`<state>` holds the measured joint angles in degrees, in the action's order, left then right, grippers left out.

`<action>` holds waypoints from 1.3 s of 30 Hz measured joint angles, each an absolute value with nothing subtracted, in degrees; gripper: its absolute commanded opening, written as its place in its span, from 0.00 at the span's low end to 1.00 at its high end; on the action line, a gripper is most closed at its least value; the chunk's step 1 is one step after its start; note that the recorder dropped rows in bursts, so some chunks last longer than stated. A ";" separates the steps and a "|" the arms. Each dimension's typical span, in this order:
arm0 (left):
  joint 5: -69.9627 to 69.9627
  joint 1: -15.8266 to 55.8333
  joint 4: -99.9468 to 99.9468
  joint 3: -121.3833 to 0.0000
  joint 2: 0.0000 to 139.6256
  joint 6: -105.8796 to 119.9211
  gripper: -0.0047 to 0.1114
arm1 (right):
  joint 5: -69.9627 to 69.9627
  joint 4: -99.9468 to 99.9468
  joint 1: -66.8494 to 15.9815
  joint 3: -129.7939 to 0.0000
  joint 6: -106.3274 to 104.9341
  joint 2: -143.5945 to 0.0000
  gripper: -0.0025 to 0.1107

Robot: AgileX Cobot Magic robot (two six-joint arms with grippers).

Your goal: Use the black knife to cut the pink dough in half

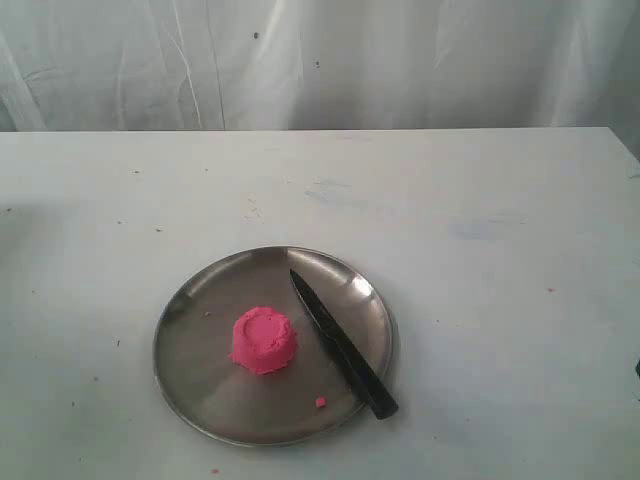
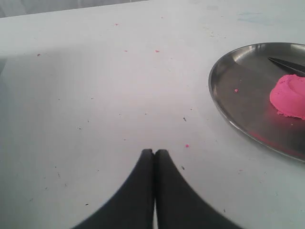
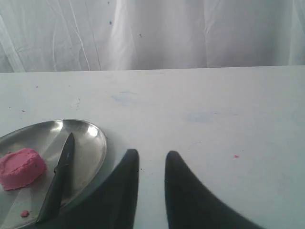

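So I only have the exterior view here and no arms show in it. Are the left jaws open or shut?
Observer: Shut. In the left wrist view the left gripper has its jaws pressed together above bare table.
Operator: And the right?
Observer: The right gripper shows a gap between its jaws, holding nothing.
Operator: Is either one near the black knife?
Observer: The right one is closer: the black knife lies on the steel plate well off to its left and below it, next to the uncut pink dough.
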<state>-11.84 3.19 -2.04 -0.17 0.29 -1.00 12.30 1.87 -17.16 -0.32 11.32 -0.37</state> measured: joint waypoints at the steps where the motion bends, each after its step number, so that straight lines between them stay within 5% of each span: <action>1: -11.84 3.19 -2.04 -0.17 0.29 -1.00 0.04 | 12.30 1.87 -17.16 -0.32 11.32 -0.37 0.19; 22: -11.84 3.19 -2.04 -0.17 0.29 -1.00 0.04 | -6.43 1.78 -17.16 -0.32 14.39 -0.37 0.19; 39: -11.84 2.83 -2.04 -0.17 0.29 -1.00 0.04 | -10.40 6.42 -17.62 -2.87 44.82 -0.33 0.19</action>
